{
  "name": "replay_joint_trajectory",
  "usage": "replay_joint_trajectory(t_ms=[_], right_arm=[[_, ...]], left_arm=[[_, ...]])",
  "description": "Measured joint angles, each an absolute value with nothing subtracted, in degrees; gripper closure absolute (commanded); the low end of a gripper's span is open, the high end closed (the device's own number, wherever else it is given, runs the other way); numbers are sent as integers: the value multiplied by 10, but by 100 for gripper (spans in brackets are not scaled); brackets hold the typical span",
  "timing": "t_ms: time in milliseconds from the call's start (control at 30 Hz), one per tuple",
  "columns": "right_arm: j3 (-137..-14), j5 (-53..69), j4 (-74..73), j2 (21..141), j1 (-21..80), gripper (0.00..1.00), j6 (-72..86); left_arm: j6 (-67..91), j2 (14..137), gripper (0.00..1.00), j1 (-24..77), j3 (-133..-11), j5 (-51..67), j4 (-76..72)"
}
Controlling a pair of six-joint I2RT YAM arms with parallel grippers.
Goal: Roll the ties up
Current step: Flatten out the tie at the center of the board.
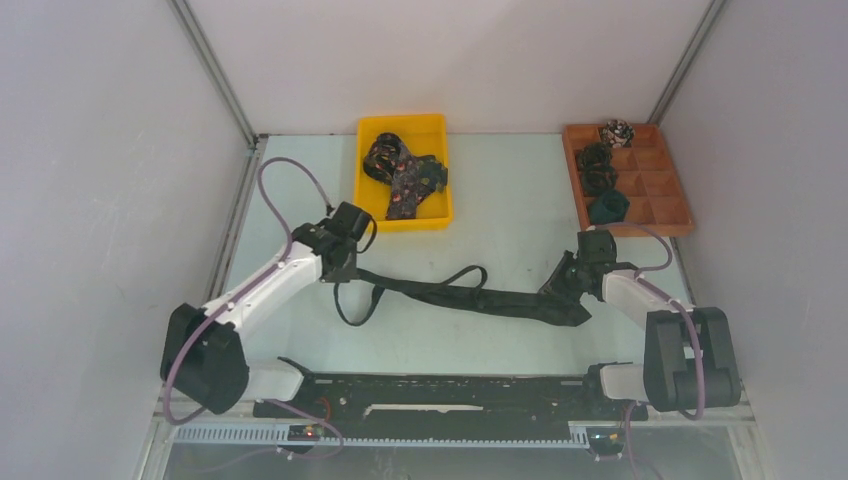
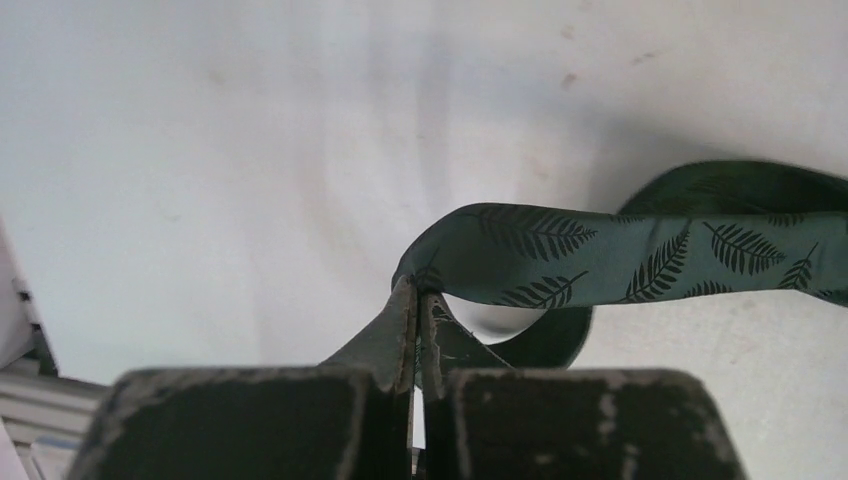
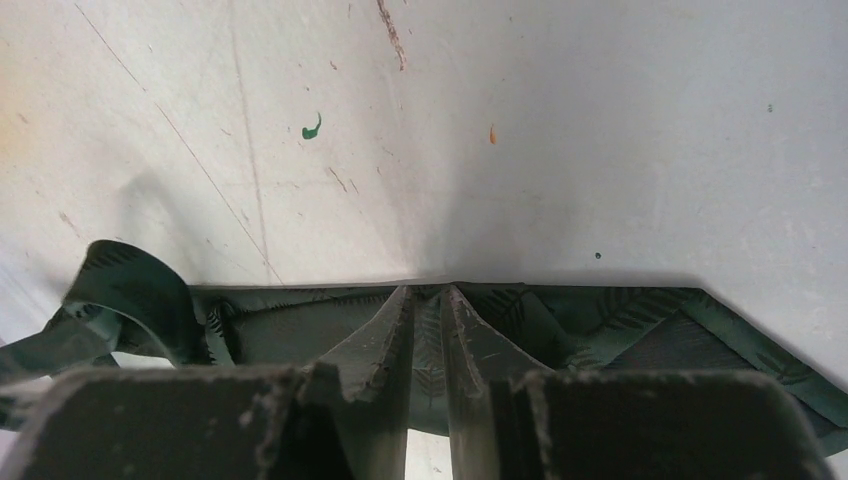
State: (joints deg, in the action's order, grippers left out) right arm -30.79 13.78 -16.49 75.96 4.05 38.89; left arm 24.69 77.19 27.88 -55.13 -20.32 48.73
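Table (image 1: pixel 500 200): pale and scuffed, walled at the back and both sides, with the arm bases along its 6 o'clock edge.

Green tie (image 1: pixel 470 295): dark green with a fern-leaf print. It lies drawn out across the middle of the table from 9 o'clock to 3 o'clock, each end caught in a set of jaws. A slack loop of the narrow part curls on the table just at 5 o'clock of the left end.

Orange tray (image 1: pixel 665 190): divided into compartments, at the table's 2 o'clock corner, only a little apart from the green tie.

Yellow bin (image 1: pixel 400 121): at about 11 o'clock on the table, near the back wall.

Loose ties (image 1: pixel 405 175): a dark tangle with small reddish marks, lying inside the yellow bin.

Left gripper (image 2: pixel 417 300): at the tie's 9 o'clock end. Its jaws are pressed together on the narrow end, which folds over right at the tips and runs off toward 3 o'clock in the wrist view.

Right gripper (image 3: pixel 428 300): at the tie's 3 o'clock end. Its jaws pinch the broad end, with printed fabric showing between them and spreading flat to both sides.

Rolled ties (image 1: pixel 598 180): four small rolls down the tray's 9 o'clock side, the farthest one pale-patterned and the rest dark.
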Motion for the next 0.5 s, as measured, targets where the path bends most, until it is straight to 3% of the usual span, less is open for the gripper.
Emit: replay_joint_trajectory(t_ms=[233, 400, 500], right_arm=[[-308, 137, -163, 760, 44, 82, 389], [-307, 133, -162, 760, 45, 100, 390], [-303, 131, -159, 757, 44, 100, 391]], left_arm=[[243, 671, 99, 200, -526, -258, 505], [246, 618, 93, 180, -507, -299, 509], [261, 593, 89, 174, -501, -326, 509]])
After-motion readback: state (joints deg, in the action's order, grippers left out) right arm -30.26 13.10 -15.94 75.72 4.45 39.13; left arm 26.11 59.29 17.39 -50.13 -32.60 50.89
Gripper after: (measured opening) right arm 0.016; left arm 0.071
